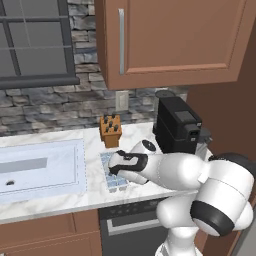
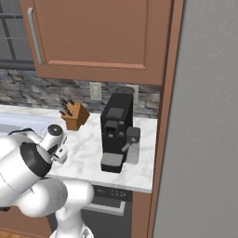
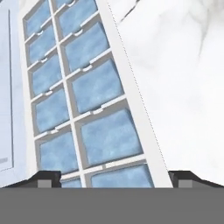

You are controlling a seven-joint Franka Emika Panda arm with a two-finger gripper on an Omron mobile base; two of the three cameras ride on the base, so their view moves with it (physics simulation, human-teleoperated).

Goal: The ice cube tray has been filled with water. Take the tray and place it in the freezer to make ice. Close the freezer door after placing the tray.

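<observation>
In the left base view, the ice cube tray (image 1: 111, 176) lies on the marble bench (image 1: 95, 195) at the centre of the frame, just beside the right edge of the sink (image 1: 40, 170) and partly covered by the white arm bent low over it. The hand view looks straight down on the tray (image 3: 83, 100): two rows of light-blue cells fill its left half, and bare marble fills its right half. The tool (image 3: 114, 179) stands spread wide, one dark tip at the lower left and one at the lower right, the tray's near end between them; nothing is pinched. The right base view shows the tall grey freezer (image 2: 204, 139) along its right side, beyond a brown panel. A black coffee machine (image 2: 116, 132) sits at mid-frame and an orange-brown knife block (image 2: 74, 115) to its left. No writing can be read. Open marble lies between tray and coffee machine.
</observation>
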